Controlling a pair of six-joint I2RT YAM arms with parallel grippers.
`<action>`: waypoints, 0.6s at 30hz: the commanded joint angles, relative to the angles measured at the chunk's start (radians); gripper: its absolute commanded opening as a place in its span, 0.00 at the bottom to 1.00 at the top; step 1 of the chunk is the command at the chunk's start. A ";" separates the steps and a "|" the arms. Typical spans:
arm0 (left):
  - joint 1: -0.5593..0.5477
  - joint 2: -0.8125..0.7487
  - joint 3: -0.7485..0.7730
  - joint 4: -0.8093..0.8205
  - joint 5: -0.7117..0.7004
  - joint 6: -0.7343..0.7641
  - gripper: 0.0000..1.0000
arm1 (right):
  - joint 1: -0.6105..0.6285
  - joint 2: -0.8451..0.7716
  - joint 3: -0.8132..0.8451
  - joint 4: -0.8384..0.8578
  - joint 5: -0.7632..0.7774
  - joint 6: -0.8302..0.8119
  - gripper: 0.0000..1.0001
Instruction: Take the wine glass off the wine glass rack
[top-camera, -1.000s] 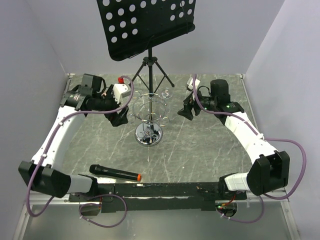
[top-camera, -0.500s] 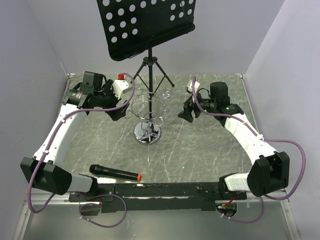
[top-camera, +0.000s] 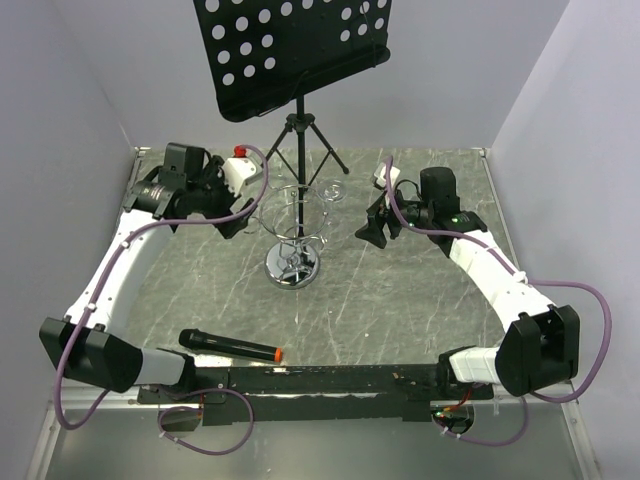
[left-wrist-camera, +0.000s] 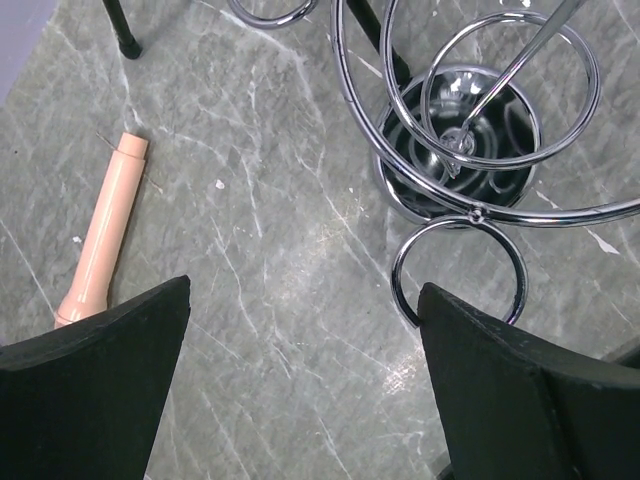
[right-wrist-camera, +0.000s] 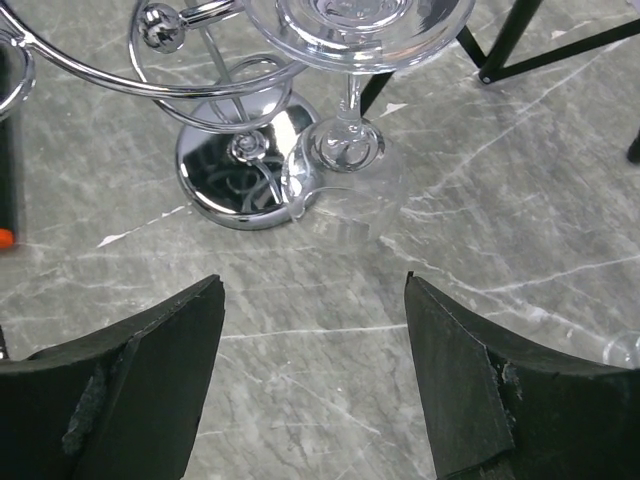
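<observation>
Pale walls (top-camera: 440, 80) enclose the grey marbled counter (top-camera: 400, 290); black music stand (top-camera: 290, 50) at 12 o'clock. The wine glass rack (top-camera: 292, 262) stands central, the wine glass (right-wrist-camera: 350, 140) hanging inverted at its 2 o'clock. Both the left hand (left-wrist-camera: 305, 300) and right hand (right-wrist-camera: 312, 290) are apart, empty.

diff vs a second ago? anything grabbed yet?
The left tool moved away from the bases and slightly left. The right tool dropped slightly. The rack looks shifted a little left and away. Nothing was gripped or released, and both tools are open as before. The glass hangs on the rack. The microphone and music stand are unmoved.
</observation>
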 joint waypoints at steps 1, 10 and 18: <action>0.002 -0.085 -0.037 0.041 0.021 0.000 1.00 | 0.005 -0.033 0.001 0.034 -0.066 0.001 0.78; 0.002 -0.166 -0.108 -0.040 -0.011 0.075 1.00 | 0.007 0.054 0.028 0.101 -0.135 0.018 0.75; 0.014 -0.211 -0.111 -0.082 -0.070 0.042 1.00 | 0.008 0.082 -0.012 0.294 -0.152 0.078 0.72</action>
